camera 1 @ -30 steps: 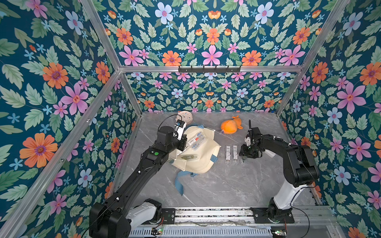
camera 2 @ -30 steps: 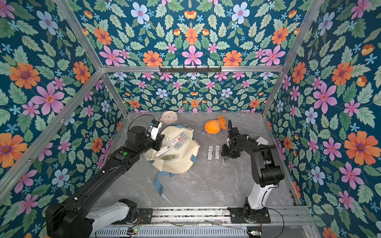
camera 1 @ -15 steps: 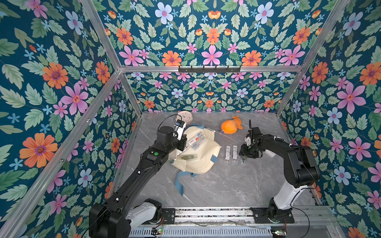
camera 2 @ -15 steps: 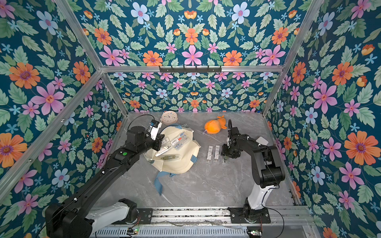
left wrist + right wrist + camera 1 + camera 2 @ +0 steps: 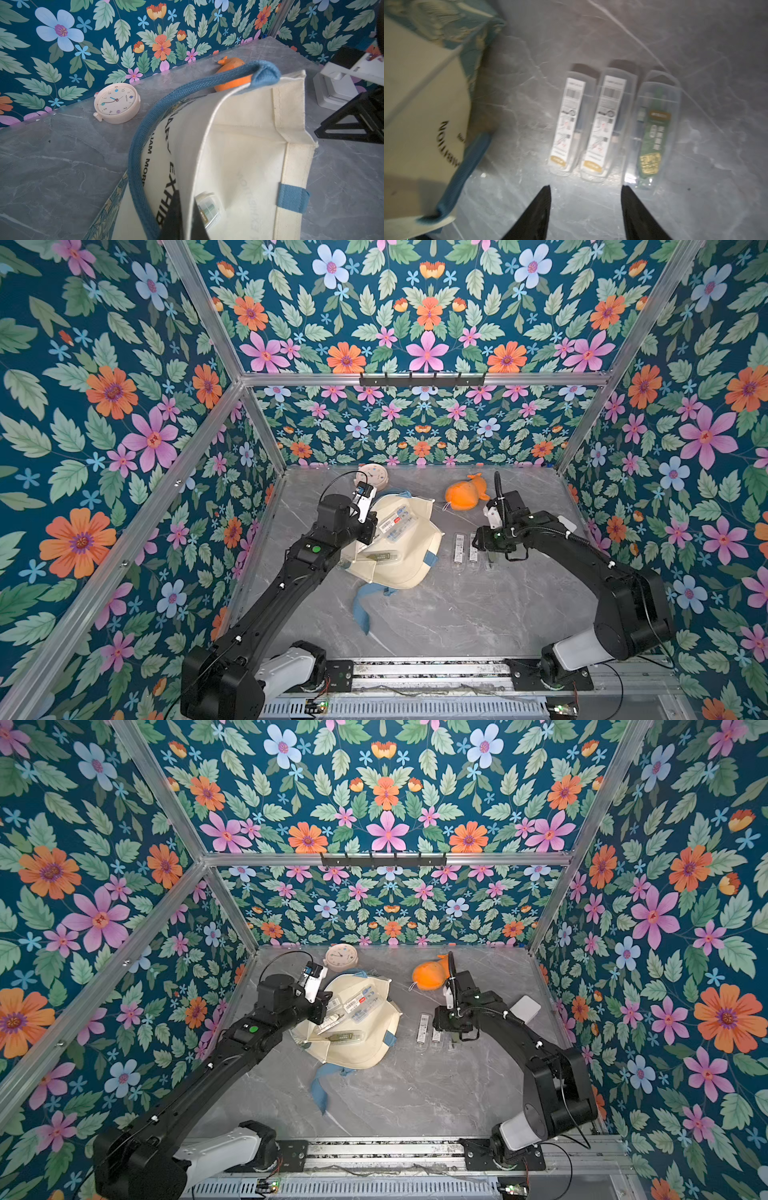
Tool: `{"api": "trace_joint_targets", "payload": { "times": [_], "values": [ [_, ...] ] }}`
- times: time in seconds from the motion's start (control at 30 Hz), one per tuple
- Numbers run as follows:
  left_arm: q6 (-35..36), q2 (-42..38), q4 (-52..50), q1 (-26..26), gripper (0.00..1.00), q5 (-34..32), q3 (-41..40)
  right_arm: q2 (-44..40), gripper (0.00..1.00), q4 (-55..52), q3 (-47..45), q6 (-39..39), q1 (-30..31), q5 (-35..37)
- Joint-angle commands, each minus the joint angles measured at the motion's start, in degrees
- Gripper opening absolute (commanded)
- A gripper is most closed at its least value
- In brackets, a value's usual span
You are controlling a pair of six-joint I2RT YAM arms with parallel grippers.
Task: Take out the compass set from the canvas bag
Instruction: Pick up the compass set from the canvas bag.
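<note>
The cream canvas bag (image 5: 409,572) (image 5: 365,1054) lies slumped left of the table's middle, its mouth held up. My left gripper (image 5: 371,526) (image 5: 186,199) is shut on the bag's rim, with the canvas wall between its fingers. Several clear compass set cases (image 5: 397,522) (image 5: 208,209) lie inside the bag. Three more cases (image 5: 568,126) (image 5: 604,128) (image 5: 654,133) lie side by side on the table to the bag's right (image 5: 465,549). My right gripper (image 5: 585,187) (image 5: 488,549) hovers open at their near ends, holding nothing.
An orange plush toy (image 5: 465,493) and a cream alarm clock (image 5: 372,475) sit near the back wall. A white box (image 5: 525,1006) lies behind my right arm. One blue strap handle (image 5: 361,605) trails toward the front. Flowered walls close three sides.
</note>
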Motion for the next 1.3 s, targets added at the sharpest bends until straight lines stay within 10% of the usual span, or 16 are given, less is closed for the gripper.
{"api": "trace_joint_targets", "payload": {
  "times": [0.0, 0.5, 0.93, 1.27],
  "values": [
    [-0.13, -0.04, 2.09, 0.06, 0.0, 0.79, 0.47, -2.77, 0.56, 0.99, 0.74, -4.43, 3.45, 0.12],
    [-0.04, -1.49, 1.43, -0.01, 0.0, 0.75, 0.82, -11.15, 0.51, 26.02, -4.32, -39.15, 30.28, -7.5],
    [0.05, -1.4, 1.34, 0.06, 0.0, 1.87, 0.74, 22.23, 0.48, 31.42, 11.03, -43.59, 30.2, -5.09],
    [0.31, -2.21, 1.34, 0.05, 0.0, 3.33, -0.06, 32.51, 0.53, 31.44, 18.17, -39.59, 27.65, -9.27]
  ]
}}
